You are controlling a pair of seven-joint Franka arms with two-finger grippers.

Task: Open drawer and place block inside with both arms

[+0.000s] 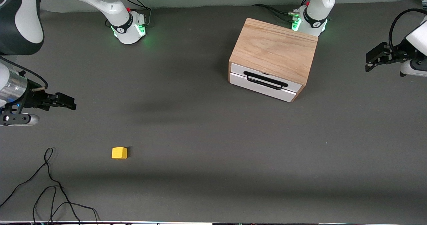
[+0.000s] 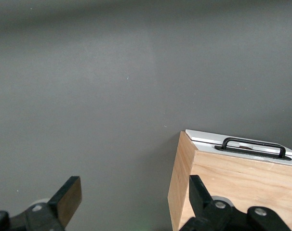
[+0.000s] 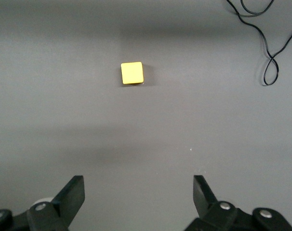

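The light oak cabinet (image 1: pixel 275 48) stands toward the left arm's end of the table, its white-fronted drawer (image 1: pixel 263 81) shut, black bar handle (image 1: pixel 266 80) facing the front camera. The cabinet (image 2: pixel 232 187) and handle (image 2: pixel 254 147) also show in the left wrist view. The yellow block (image 1: pixel 119 152) lies on the table toward the right arm's end, nearer the front camera; it shows in the right wrist view (image 3: pixel 132 73). My left gripper (image 1: pixel 368 63) hovers open and empty beside the cabinet. My right gripper (image 1: pixel 71 104) hovers open and empty above the table, apart from the block.
A loose black cable (image 1: pixel 50 188) lies on the grey table (image 1: pixel 200 135) near the front edge at the right arm's end, close to the block; it shows in the right wrist view (image 3: pixel 266 53). Both arm bases (image 1: pixel 128 28) stand at the table's two ends.
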